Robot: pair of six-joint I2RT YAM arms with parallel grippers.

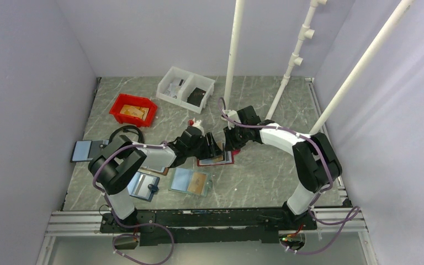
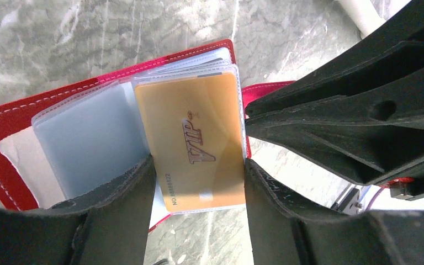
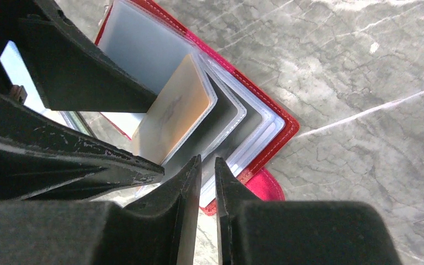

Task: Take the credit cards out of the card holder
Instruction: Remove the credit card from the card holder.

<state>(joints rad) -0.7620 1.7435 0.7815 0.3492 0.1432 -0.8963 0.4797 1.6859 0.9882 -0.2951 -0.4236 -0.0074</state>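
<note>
The red card holder [image 1: 221,162] [image 2: 11,118] [image 3: 279,135] lies open on the marble table, its clear sleeves fanned out. A tan-orange credit card [image 2: 193,138] [image 3: 174,113] marked VIP sits in a sleeve lifted at a slant. My left gripper [image 2: 199,165] [image 1: 214,144] is shut across the width of that sleeve. The pale blue-grey sleeve beside it is empty. My right gripper [image 3: 208,160] [image 1: 227,144] hovers over the sleeves' edge near the pink-red tab [image 3: 265,187], its jaws a narrow slit apart with nothing between them.
A light teal holder with an orange card [image 1: 190,181] and a brown holder [image 1: 143,185] lie near the front. A red bin [image 1: 134,109] and a white two-part bin [image 1: 185,88] stand at the back. A white pole [image 1: 233,55] rises just behind the grippers.
</note>
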